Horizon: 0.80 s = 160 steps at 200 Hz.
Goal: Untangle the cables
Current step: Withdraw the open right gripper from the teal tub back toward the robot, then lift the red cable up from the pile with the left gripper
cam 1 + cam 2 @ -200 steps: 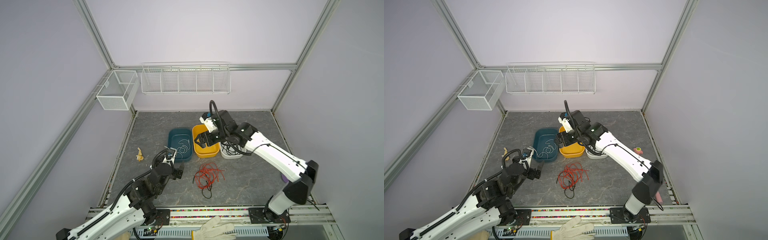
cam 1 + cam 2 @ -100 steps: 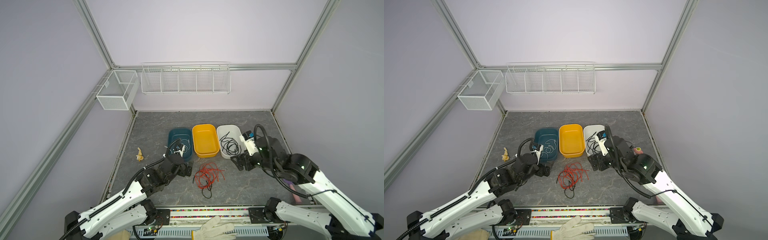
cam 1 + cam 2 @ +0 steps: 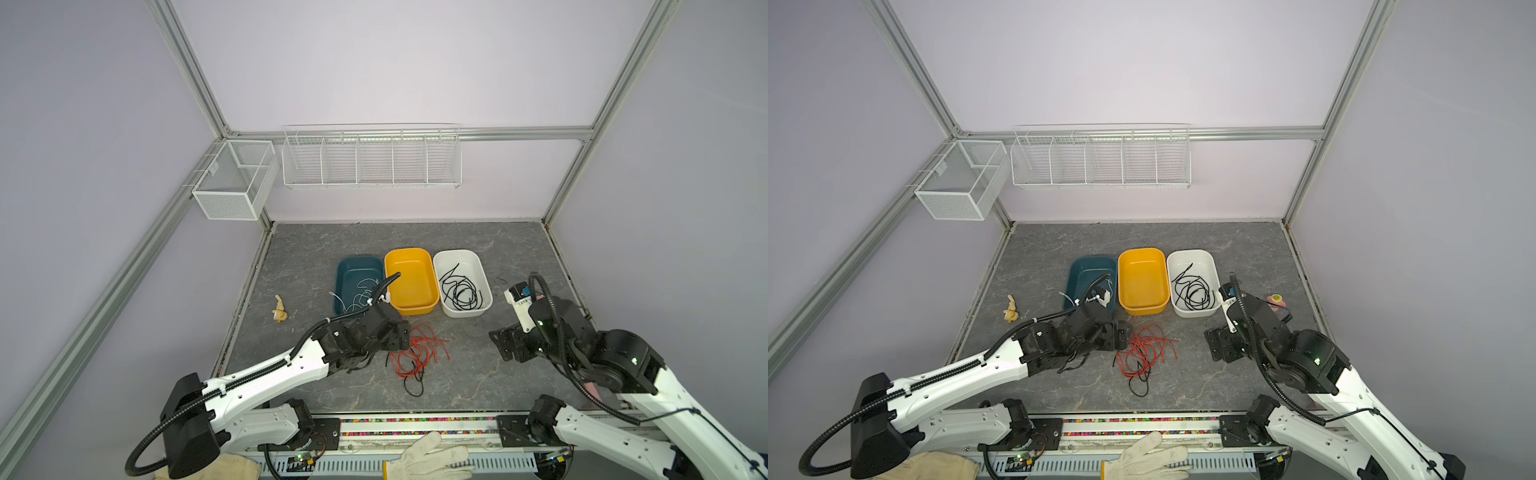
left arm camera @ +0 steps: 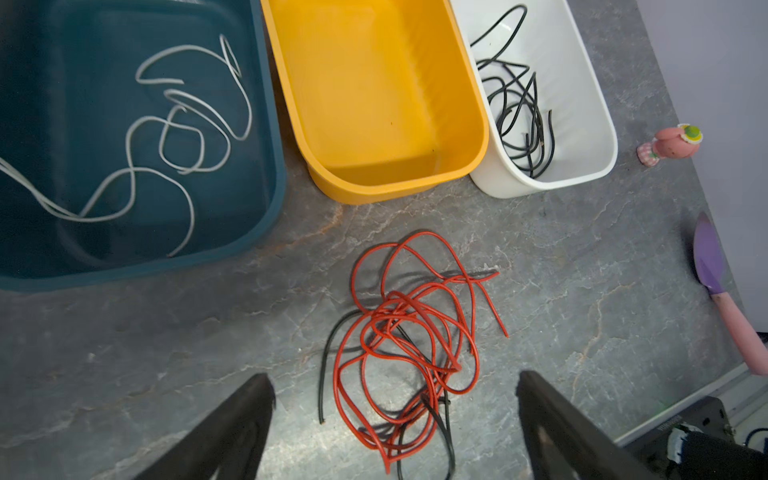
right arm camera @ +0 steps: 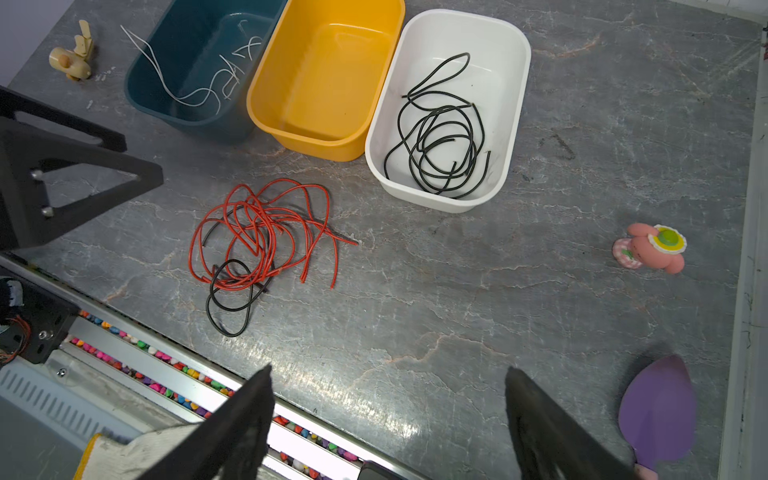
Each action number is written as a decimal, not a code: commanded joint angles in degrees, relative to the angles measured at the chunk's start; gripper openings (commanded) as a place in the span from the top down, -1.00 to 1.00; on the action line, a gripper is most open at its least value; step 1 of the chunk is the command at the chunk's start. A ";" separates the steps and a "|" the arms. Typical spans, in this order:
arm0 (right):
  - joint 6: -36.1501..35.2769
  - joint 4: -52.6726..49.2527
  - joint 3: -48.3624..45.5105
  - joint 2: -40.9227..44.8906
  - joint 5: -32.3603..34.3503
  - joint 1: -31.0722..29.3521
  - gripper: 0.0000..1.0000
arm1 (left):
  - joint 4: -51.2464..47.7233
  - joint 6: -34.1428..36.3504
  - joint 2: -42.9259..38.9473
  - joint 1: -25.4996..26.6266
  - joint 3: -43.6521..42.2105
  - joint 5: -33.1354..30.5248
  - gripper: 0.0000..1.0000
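Note:
The cables lie in three places. A red-orange tangle [image 3: 419, 349] [image 3: 1144, 347] [image 4: 409, 328] [image 5: 257, 232] rests on the table in front of the bins, with a thin black cable [image 5: 228, 303] [image 4: 440, 419] looped through it. White cable [image 4: 178, 124] lies in the teal bin [image 3: 359, 261]. Black cable [image 5: 440, 137] is coiled in the white bin [image 3: 457, 253]. My left gripper [image 4: 395, 382] [image 3: 397, 332] hangs open over the tangle's near-left edge, holding nothing. My right gripper [image 5: 388, 374] [image 3: 505, 345] is open over bare table to the right.
An empty yellow bin [image 3: 411, 282] stands between the teal and white bins. A pink toy [image 5: 648, 249] and a purple spatula [image 5: 658, 411] lie at the right edge. A beige wooden toy [image 3: 279, 311] lies at the left. A glove [image 3: 424, 457] rests on the front rail.
My right arm has pulled back from over the bins to the front right. My left arm has reached forward and right to the red tangle.

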<state>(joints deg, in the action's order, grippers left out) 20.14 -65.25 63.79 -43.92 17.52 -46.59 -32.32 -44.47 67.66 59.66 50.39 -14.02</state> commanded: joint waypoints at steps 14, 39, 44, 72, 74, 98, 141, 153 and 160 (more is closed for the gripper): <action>0.18 2.66 -3.40 1.72 -2.39 -0.07 -0.76 | -0.90 -6.39 5.35 0.45 3.60 2.88 -0.73; 0.63 3.74 -5.43 2.57 -3.03 -0.01 -0.76 | -0.64 -6.90 9.17 0.98 4.91 3.21 -0.61; 0.71 3.81 -5.72 2.87 -3.04 0.00 -0.76 | -0.61 -6.95 9.96 0.99 5.04 3.22 -0.59; 0.43 5.39 -7.07 5.51 -3.14 -0.06 -0.76 | 1.17 -7.39 13.44 0.99 6.00 4.12 -0.45; 0.38 5.53 -7.16 5.71 -3.20 -0.08 -0.76 | 1.30 -7.39 13.77 0.99 6.14 4.21 -0.43; 0.20 6.10 -7.67 7.21 -3.76 -0.04 -0.76 | 2.07 -7.01 17.23 1.07 7.97 5.12 -0.24; -0.03 7.04 -8.40 8.49 -4.03 0.00 -0.76 | 1.34 -5.79 22.11 1.07 10.20 5.46 0.21; -0.07 7.08 -8.40 8.64 -4.03 -0.03 -0.76 | 0.77 -5.59 22.59 1.07 10.66 5.08 0.35; -0.15 7.08 -8.40 8.67 -4.06 -0.02 -0.76 | 0.51 -5.47 22.73 1.03 10.94 4.84 0.42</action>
<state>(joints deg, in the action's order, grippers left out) 20.12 -59.72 56.40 -36.10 13.96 -46.59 -30.44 -49.87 89.73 60.45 59.07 -8.45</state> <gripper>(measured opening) 0.880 0.339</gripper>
